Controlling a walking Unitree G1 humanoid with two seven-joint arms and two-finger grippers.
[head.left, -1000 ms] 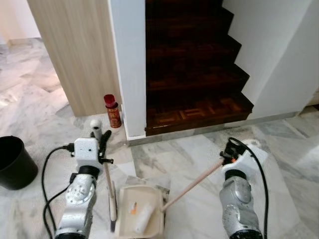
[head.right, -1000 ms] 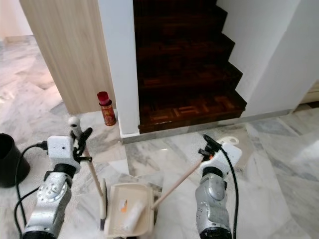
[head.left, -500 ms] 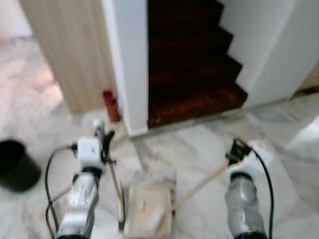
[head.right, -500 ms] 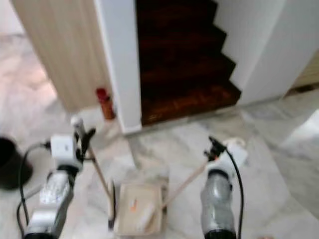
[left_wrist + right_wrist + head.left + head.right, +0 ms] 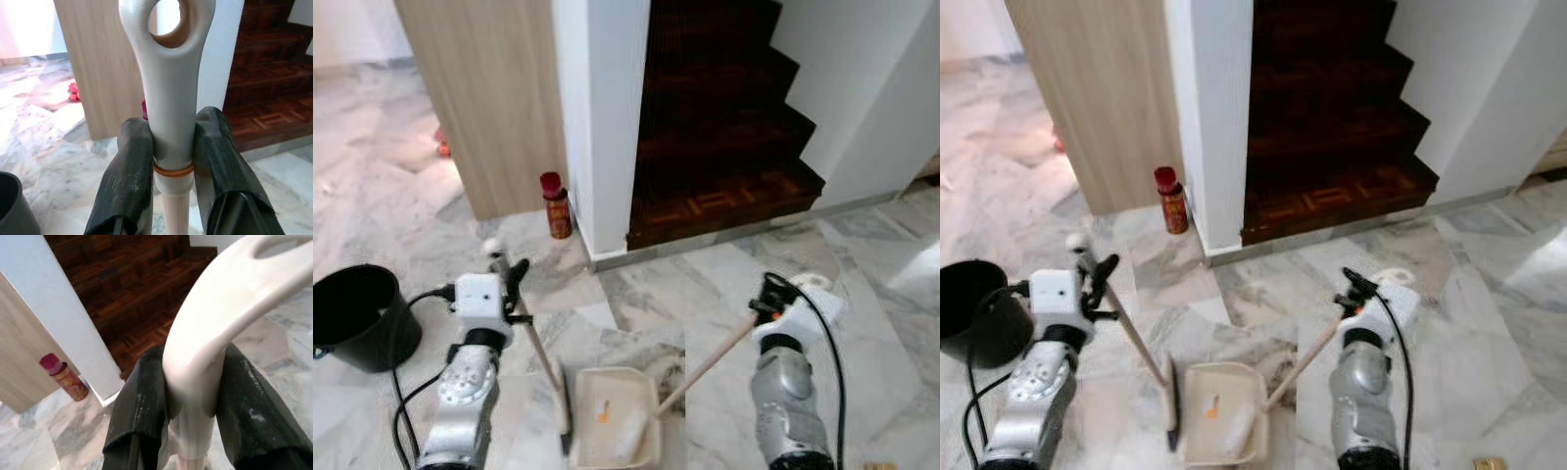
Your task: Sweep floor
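I'm gripping the broom handle (image 5: 168,98) in the left jaws and the dustpan (image 5: 617,431) handle in the right; pan sitting at six o'clock. Tilting it risks spilling the debris (image 5: 603,414).

Probably a home hallway (marble floor (image 5: 862,255), wooden stairs (image 5: 724,147)).
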